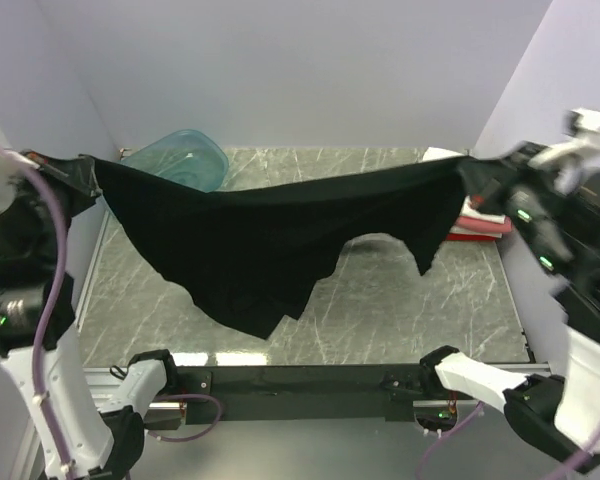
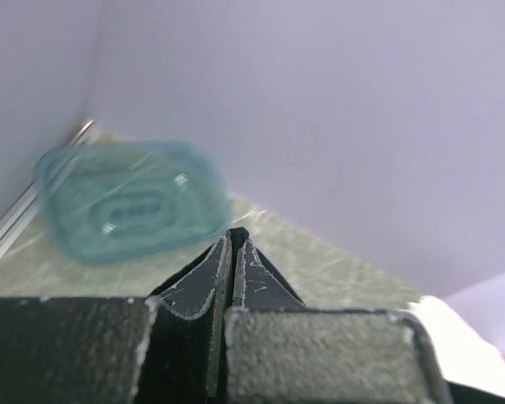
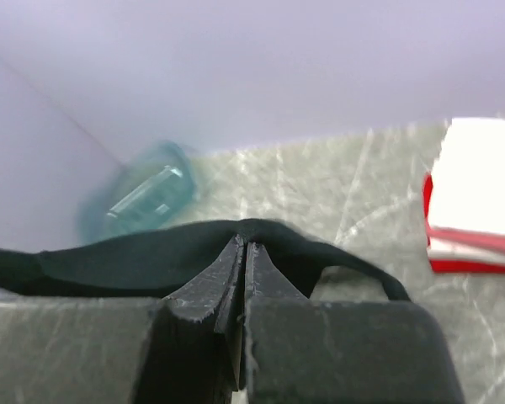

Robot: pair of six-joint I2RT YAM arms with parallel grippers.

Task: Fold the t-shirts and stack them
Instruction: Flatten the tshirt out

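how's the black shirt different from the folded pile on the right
The black t-shirt hangs in the air, stretched between the left claw and right claw; the folded stack lies on the table. The black t-shirt is spread open; the folded stack is compact and flat. The black t-shirt is one dark piece; the folded stack shows white over red. Both are soft cloth.

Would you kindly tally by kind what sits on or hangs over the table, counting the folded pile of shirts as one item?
Black shirt: 1
Folded pile: 1
Teal tub: 1
Total: 3
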